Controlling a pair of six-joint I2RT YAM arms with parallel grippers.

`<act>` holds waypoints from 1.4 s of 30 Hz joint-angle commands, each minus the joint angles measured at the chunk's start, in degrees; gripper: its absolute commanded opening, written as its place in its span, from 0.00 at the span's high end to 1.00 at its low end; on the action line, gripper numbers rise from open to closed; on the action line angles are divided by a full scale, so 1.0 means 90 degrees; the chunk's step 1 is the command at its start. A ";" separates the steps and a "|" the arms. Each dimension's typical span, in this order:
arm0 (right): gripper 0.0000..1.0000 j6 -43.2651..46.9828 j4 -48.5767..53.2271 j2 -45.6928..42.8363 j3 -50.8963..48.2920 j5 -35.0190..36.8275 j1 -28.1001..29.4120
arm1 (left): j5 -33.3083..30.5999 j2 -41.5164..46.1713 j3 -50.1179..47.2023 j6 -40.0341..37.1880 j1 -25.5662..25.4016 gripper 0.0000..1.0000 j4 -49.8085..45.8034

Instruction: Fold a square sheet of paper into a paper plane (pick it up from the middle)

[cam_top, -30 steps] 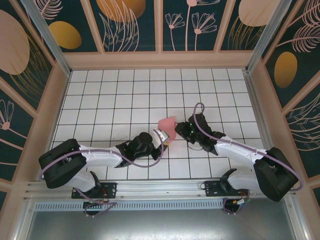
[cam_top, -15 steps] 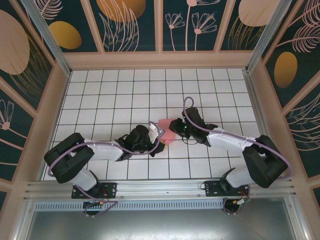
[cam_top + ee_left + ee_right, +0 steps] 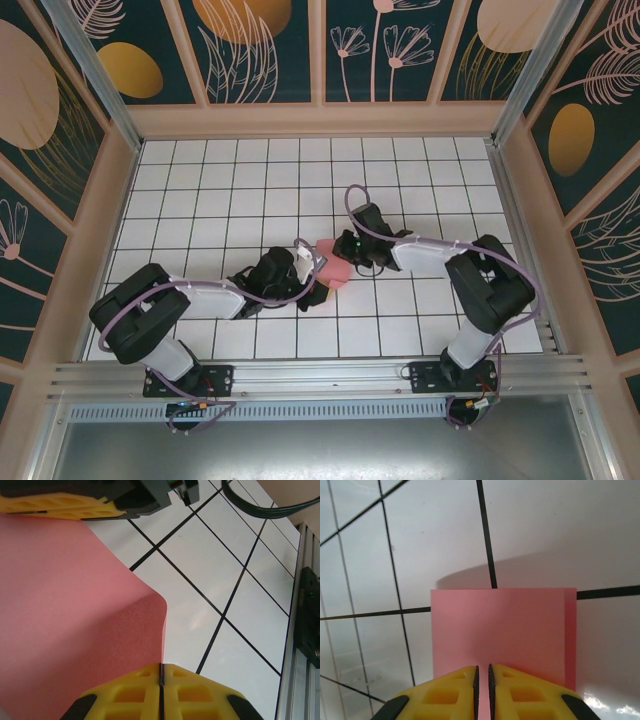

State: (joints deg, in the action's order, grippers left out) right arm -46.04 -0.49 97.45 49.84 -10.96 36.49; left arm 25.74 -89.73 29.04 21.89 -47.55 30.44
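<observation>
Looks like an early fold. The paper (image 3: pixel 334 262) is held bent just off the surface (image 3: pixel 250 190), mid-grid between the arms. The left tool (image 3: pixel 161 672) is pinched tight on one edge and the right tool (image 3: pixel 483 675) is over the flat middle (barely a slit showing). The next move probably needs the edges lined up before creasing.

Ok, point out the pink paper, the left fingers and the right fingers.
pink paper (image 3: pixel 500 630): right wrist view, its flat middle.
left fingers (image 3: pixel 142 681): left wrist view, one yellow fingertip.
right fingers (image 3: pixel 455 681): right wrist view, one yellow fingertip.
</observation>
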 commanded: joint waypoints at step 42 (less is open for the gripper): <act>0.84 0.1783 0.0875 0.1152 0.0661 0.0168 0.0096 | -0.1067 -0.0474 0.0533 0.0568 0.0352 0.84 -0.0965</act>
State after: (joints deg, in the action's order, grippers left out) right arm -31.35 3.75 105.06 55.90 -10.52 36.58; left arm 17.28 -93.21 32.60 26.30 -44.62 22.85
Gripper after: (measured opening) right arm 0.164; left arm 0.156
